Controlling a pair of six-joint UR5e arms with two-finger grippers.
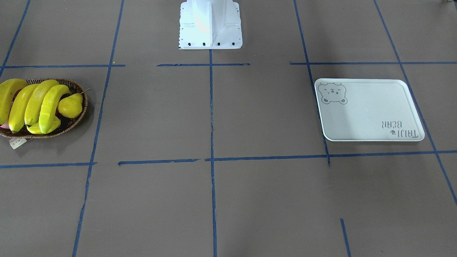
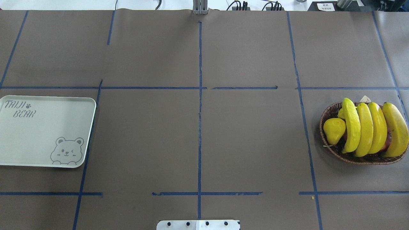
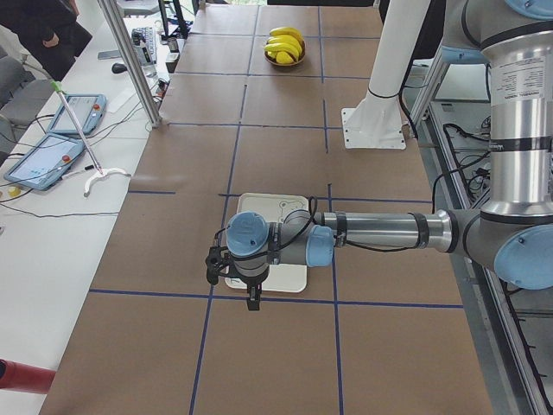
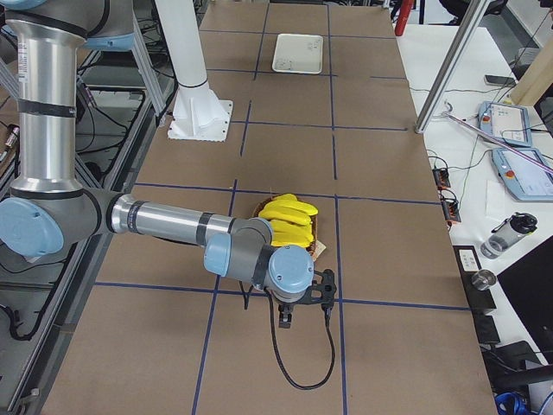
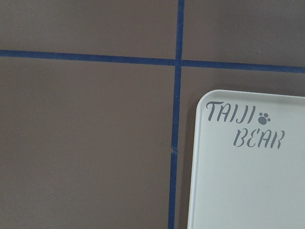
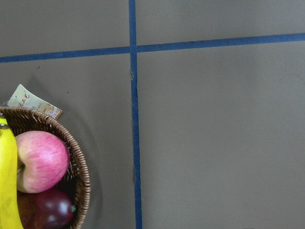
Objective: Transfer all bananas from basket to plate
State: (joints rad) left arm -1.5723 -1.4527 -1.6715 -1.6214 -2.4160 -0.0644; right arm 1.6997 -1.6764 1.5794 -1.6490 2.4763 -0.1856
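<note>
Nearest the camera at the table's left end, the left arm stretches out over the brown tabletop, and its left end effector hangs at the near edge of the plate. The fingers are spread wide apart. The left wrist view looks straight down on the plate's corner with the grey lettering, beside a crossing of blue tape lines.

From the other end, the right arm is the big one, with the right end effector hanging just beside the basket. I cannot tell how its fingers stand.

All four bananas lie side by side across the basket on the robot's right, well apart from the plate on its left. A yellow pear sits at the basket's inner end, touching the nearest banana. The right wrist view shows a pink apple and a dark red fruit inside the rim, with the paper tag lying outside it. Nothing but print marks the plate, a bear face in one corner.
</note>
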